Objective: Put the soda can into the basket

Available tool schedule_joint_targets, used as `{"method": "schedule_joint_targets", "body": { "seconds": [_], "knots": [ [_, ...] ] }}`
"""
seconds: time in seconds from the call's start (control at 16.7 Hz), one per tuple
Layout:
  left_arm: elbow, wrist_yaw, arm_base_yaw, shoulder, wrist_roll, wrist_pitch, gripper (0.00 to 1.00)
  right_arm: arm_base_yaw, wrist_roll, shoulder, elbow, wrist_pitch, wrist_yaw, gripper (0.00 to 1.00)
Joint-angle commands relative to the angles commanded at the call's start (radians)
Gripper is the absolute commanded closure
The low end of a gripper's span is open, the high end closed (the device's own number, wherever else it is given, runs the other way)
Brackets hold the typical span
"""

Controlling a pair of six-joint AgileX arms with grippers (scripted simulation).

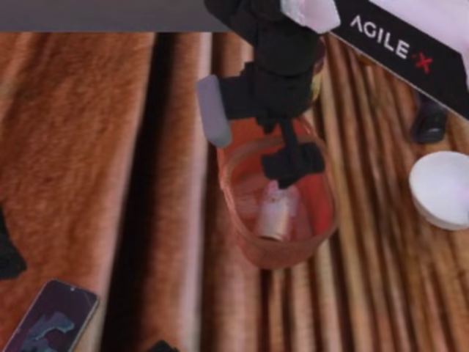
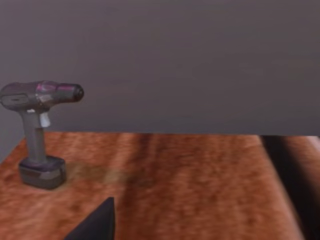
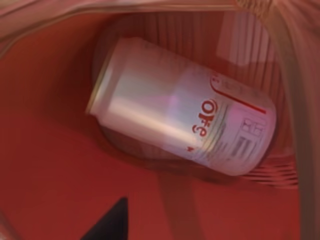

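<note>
**Can lying in the basket, right arm above it**

The can [image 1: 276, 217] is being seen on its side on the floor of the basket [image 1: 326, 220], inside the rim and apart from the right gripper [image 1: 293, 165], which is being held just over the basket's far half. In the right wrist view the can [image 3: 180, 125] is being shown tilted across the red woven floor [image 3: 55, 165], its pale top towards one wall and its red print facing up; nothing is being pressed against its sides. Only one dark fingertip [image 3: 112, 222] is being caught at the edge of that view, so whether the right pincer is spread or pressed together cannot be told; no object is being pinched by it as far as can be seen.

The placing step is being judged as done or nearly done, with release and retreat being the step in hand. The next move is being judged to call for a straight lift, so that the hoop handle [image 3: 295, 100] and the rim are not being caught.

The left arm is being kept parked at the table's left edge [image 1: 7, 253]; its fingers cannot be judged. A drill [image 2: 37, 135] is being shown in its wrist view. A bowl [image 1: 443, 189] and a phone [image 1: 51, 319] are lying well apart from the basket.
</note>
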Motion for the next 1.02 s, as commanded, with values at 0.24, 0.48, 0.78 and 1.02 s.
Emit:
{"method": "schedule_joint_targets", "body": {
  "seconds": [0.24, 0.48, 0.78, 1.02],
  "knots": [
    [0.0, 0.0, 0.0, 0.0, 0.0, 0.0, 0.0, 0.0, 0.0, 0.0, 0.0, 0.0, 0.0, 0.53],
    [0.0, 0.0, 0.0, 0.0, 0.0, 0.0, 0.0, 0.0, 0.0, 0.0, 0.0, 0.0, 0.0, 0.83],
    [0.0, 0.0, 0.0, 0.0, 0.0, 0.0, 0.0, 0.0, 0.0, 0.0, 0.0, 0.0, 0.0, 1.0],
    [0.0, 0.0, 0.0, 0.0, 0.0, 0.0, 0.0, 0.0, 0.0, 0.0, 0.0, 0.0, 0.0, 1.0]
  ]
}}
